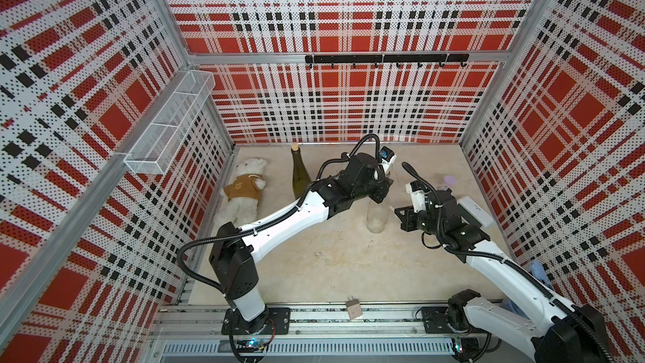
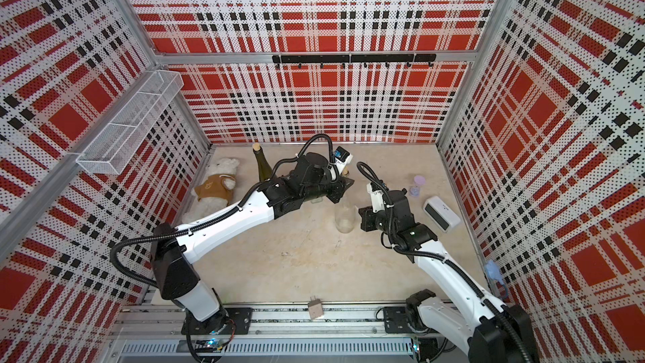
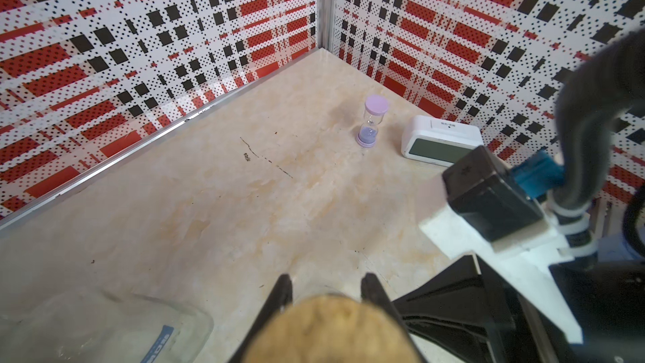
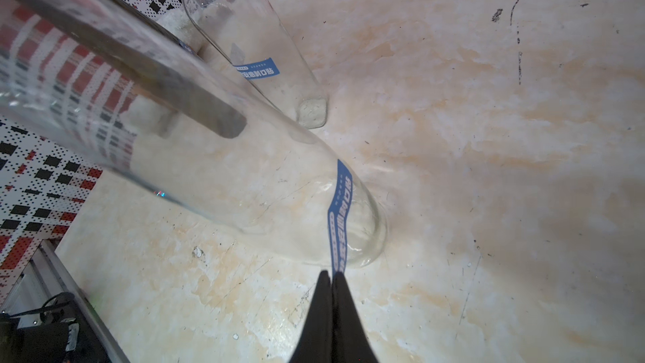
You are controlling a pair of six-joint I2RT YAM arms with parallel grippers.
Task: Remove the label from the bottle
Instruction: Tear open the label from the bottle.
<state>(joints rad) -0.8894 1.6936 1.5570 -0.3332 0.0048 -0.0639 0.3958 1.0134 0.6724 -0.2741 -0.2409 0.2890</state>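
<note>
Here, 2 clear glass bottles point(image 4: 244, 176) are standing mid-table, each wearing 1 blue label strip point(image 4: 340, 211). The left gripper point(image 3: 326, 288) is clamping 1 bottle's cork stopper point(image 3: 331, 330), while the right gripper point(image 4: 330, 275) is pressing its tips together at that bottle's label end. 1 green glass bottle point(image 1: 301, 176), 1 white teddy bear point(image 1: 244, 186), 1 lilac sand timer point(image 3: 371, 122) and 1 white digital clock point(image 3: 439, 143) are sitting near the red-plaid perforated walls point(image 1: 349, 99), leaving the beige marble tabletop point(image 1: 314, 267) bare in front.
</note>
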